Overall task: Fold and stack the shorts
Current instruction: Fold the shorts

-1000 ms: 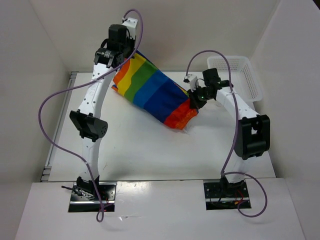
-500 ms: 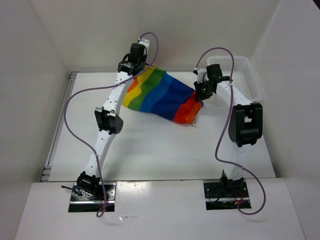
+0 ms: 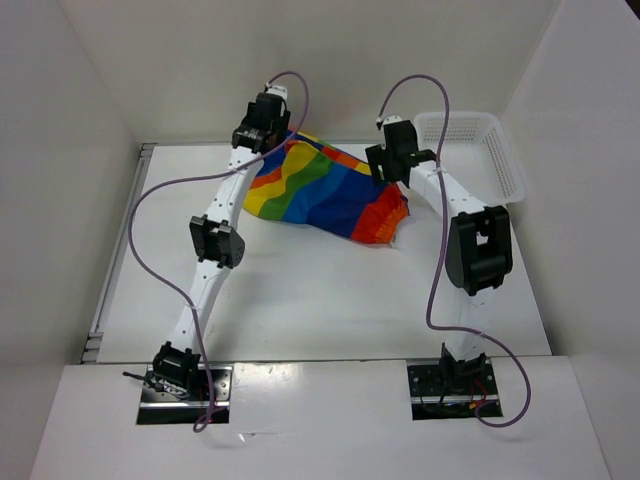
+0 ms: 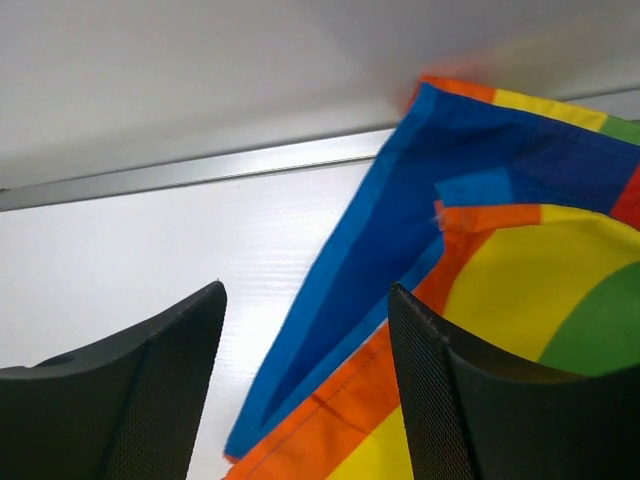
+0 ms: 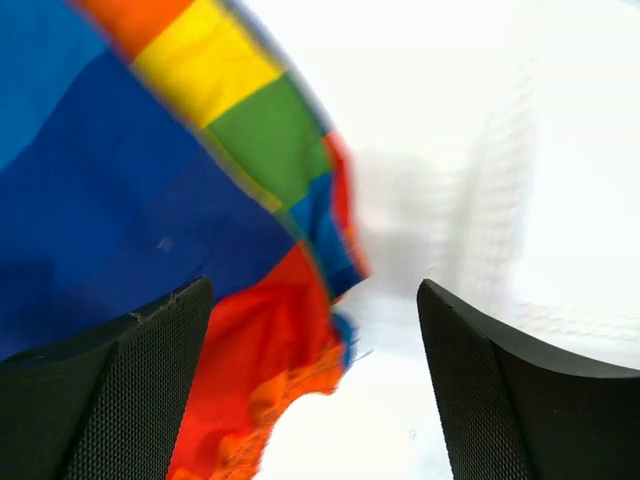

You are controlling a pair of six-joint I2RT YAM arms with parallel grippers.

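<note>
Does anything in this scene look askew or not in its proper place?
Yes, the rainbow-striped shorts lie slanted and rumpled at the far side of the table, not squarely folded. A blue layer sticks out unevenly at the corner near the open left claw. Nothing looks spilled or damaged.

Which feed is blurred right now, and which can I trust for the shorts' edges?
Right wrist view: motion-smeared, the stripes of the shorts have soft edges and the right side is washed out to white. Left wrist view: sharp, with the blue hem crisp against the table. Top external view: evenly lit, in focus, no glare on the cloth.
</note>
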